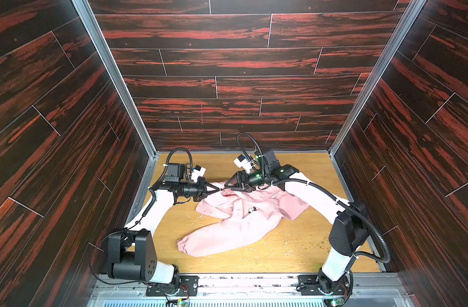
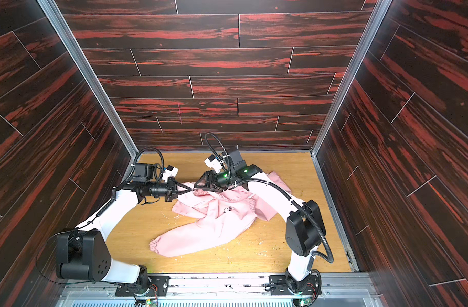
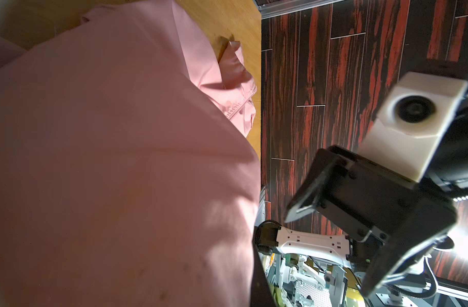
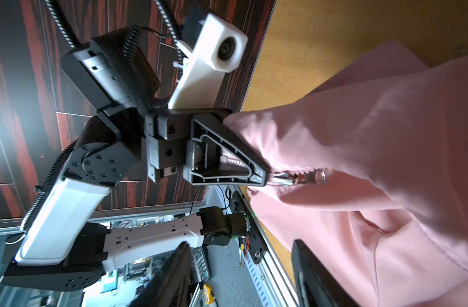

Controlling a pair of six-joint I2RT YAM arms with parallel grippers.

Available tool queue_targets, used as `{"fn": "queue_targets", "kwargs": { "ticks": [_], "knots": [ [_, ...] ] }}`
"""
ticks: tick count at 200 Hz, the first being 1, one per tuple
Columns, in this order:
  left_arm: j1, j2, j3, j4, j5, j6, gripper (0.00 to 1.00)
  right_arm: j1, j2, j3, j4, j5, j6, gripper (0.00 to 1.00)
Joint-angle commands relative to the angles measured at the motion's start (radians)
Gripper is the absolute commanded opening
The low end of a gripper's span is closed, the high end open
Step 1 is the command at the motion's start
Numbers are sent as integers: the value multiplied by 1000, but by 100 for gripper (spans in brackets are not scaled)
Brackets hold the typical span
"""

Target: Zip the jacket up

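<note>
The light pink jacket point(image 1: 241, 220) lies crumpled on the wooden table in both top views, one sleeve with a gathered cuff point(image 1: 183, 245) stretched toward the front and a small dark logo point(image 1: 251, 210) on its chest. My left gripper point(image 1: 220, 189) is shut on a raised edge of the jacket point(image 2: 217, 220) at its far left. In the right wrist view the metal zipper slider and pull point(image 4: 298, 177) stick out just past the left gripper's fingers point(image 4: 227, 159). My right gripper point(image 4: 243, 279) faces the left one tip to tip, open, with pink fabric beside one finger.
Dark red wood-pattern walls close in the table point(image 1: 294, 247) on three sides, with metal posts at the far corners. Both arm bases stand on a metal rail point(image 1: 254, 279) along the front edge. Pale scuffs mark the wood near the jacket.
</note>
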Motion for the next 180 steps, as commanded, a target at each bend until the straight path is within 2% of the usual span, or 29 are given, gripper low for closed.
{"fn": "queue_targets", "kwargs": {
  "ticks": [1, 31, 77, 144, 180],
  "knots": [
    [-2, -24, 32, -28, 51, 20, 0, 2, 56, -43, 128, -55, 107, 64],
    [-2, -26, 33, -23, 59, 14, 0, -2, 97, -61, 269, -77, 229, 64],
    [-2, -22, 36, 14, 71, -18, 0, -23, 146, -69, 345, -64, 301, 65],
    [-2, -10, 66, 107, 72, -101, 0, -28, 193, -72, 477, -109, 403, 65],
    [-2, 5, 71, 156, 67, -142, 0, -33, 196, -108, 634, -133, 516, 64]
  ]
}}
